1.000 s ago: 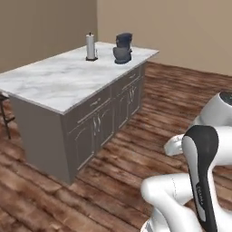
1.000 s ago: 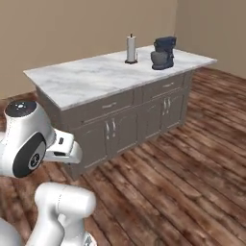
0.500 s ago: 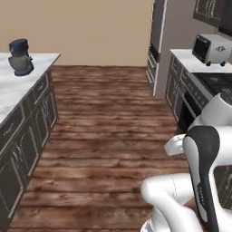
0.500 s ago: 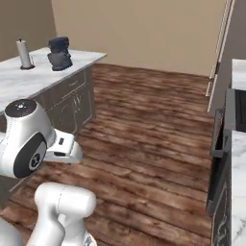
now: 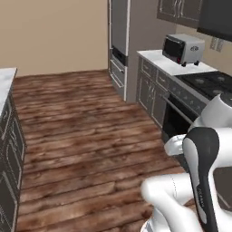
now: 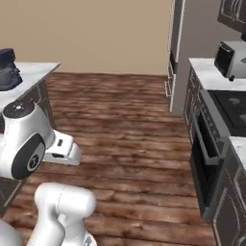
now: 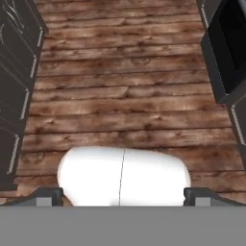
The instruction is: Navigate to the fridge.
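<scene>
At the far left the marble island surface (image 6: 33,72) carries a dark mixer (image 6: 7,69); the gripper (image 7: 122,194) hangs wide over the wood floor (image 5: 81,136); right, beyond the toaster oven (image 5: 182,49), stands the fridge (image 5: 118,27).

You see fridge (image 5: 119,27) upper centre: pale grey doors, black band. Floor (image 5: 86,131): brown wood planks, dark grain. Wall (image 5: 54,34) upper left: plain tan. Toaster oven (image 5: 182,49) upper right: silver, dark front. Worktop (image 5: 174,65) beneath: white; cabinets (image 5: 152,90) dark grey.
</scene>
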